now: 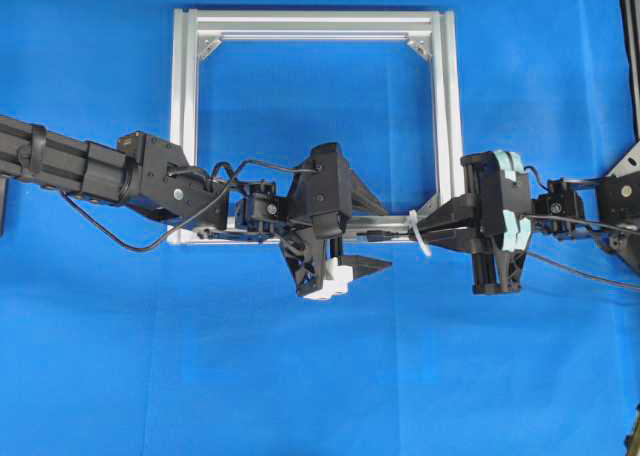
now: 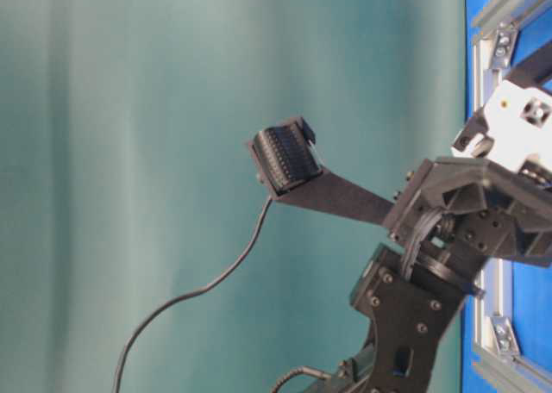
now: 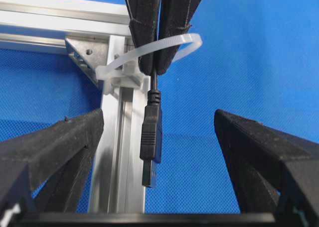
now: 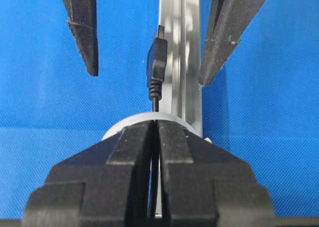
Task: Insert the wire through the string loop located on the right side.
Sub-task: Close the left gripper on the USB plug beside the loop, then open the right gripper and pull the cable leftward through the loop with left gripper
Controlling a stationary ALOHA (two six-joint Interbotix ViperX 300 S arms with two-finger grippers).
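While the right tool (image 3: 155,62) pinches the wire (image 3: 151,147), the left tool (image 3: 159,137) gapes level around its plug.

Left claw (image 1: 345,271) gapes wide; right claw (image 1: 425,231) is pinched closed.

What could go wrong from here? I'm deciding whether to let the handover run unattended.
The right hand pinches only the thin wire behind the plug, so the plug could swing or pull back out of the string loop.

The left hand is open on either side of the plug; if it closes off-centre, a finger could hit the frame or push the plug aside.
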